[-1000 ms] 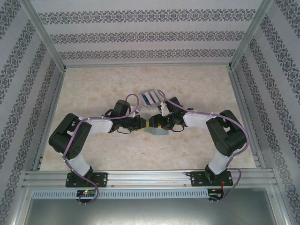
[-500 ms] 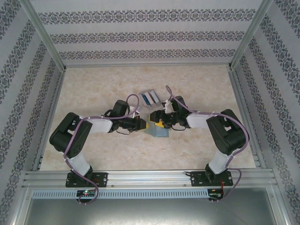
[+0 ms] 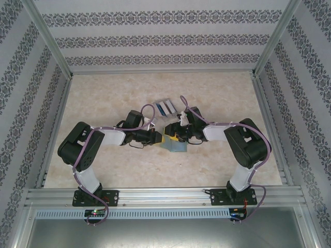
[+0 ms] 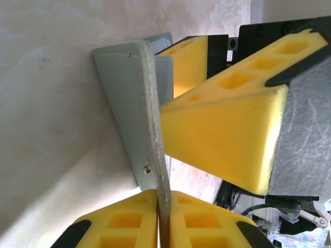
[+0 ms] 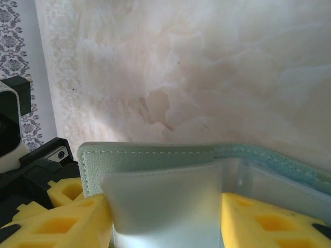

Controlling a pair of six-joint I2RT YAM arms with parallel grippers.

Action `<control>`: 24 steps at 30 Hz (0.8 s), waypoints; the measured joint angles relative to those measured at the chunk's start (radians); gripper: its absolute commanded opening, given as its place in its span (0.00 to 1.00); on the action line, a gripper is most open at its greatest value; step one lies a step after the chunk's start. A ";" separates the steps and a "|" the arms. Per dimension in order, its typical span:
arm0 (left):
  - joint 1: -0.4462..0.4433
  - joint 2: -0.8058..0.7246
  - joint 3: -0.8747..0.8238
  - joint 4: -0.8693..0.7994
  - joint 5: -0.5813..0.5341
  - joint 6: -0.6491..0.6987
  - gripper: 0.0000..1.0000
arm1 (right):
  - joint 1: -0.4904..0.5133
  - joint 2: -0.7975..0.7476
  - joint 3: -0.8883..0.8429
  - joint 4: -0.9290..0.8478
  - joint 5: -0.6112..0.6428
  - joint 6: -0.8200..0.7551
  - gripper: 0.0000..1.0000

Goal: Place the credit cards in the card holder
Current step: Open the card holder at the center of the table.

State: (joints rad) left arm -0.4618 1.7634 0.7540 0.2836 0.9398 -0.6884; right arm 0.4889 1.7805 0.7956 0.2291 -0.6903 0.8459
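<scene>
The card holder, a grey-blue wallet, is propped open on edge near the middle of the marbled table, between the two arms. The left gripper comes in from the left, and its yellow foam jaws are pressed together on the thin edge of one wallet panel. The right gripper reaches in from the right. Its jaws stand apart on either side of the wallet's translucent inner pocket, and whether they pinch it cannot be told. Just beyond the wallet on the far side, the credit cards lie in a clear tray, blue and white edges showing.
</scene>
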 measured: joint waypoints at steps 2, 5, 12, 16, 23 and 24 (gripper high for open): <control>0.000 0.003 0.001 0.000 -0.001 0.000 0.20 | 0.000 0.001 0.000 0.000 0.002 0.000 0.57; 0.000 0.003 0.003 -0.001 -0.001 0.003 0.26 | -0.001 0.000 -0.002 0.001 0.002 -0.006 0.56; 0.000 0.001 0.003 -0.013 -0.008 0.011 0.27 | -0.014 -0.002 -0.010 0.000 0.001 -0.012 0.52; 0.000 -0.003 0.003 -0.028 -0.028 0.023 0.20 | -0.016 -0.002 -0.011 0.002 0.001 -0.012 0.53; 0.000 -0.004 0.003 -0.035 -0.041 0.031 0.11 | -0.016 -0.012 -0.020 0.020 -0.006 -0.011 0.59; 0.000 -0.004 0.003 -0.037 -0.043 0.030 0.11 | -0.016 -0.013 -0.020 0.020 -0.006 -0.011 0.59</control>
State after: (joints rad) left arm -0.4618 1.7596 0.7574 0.2470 0.8970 -0.6582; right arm 0.4725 1.7676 0.7753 0.2489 -0.6964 0.8349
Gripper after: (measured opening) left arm 0.120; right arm 0.589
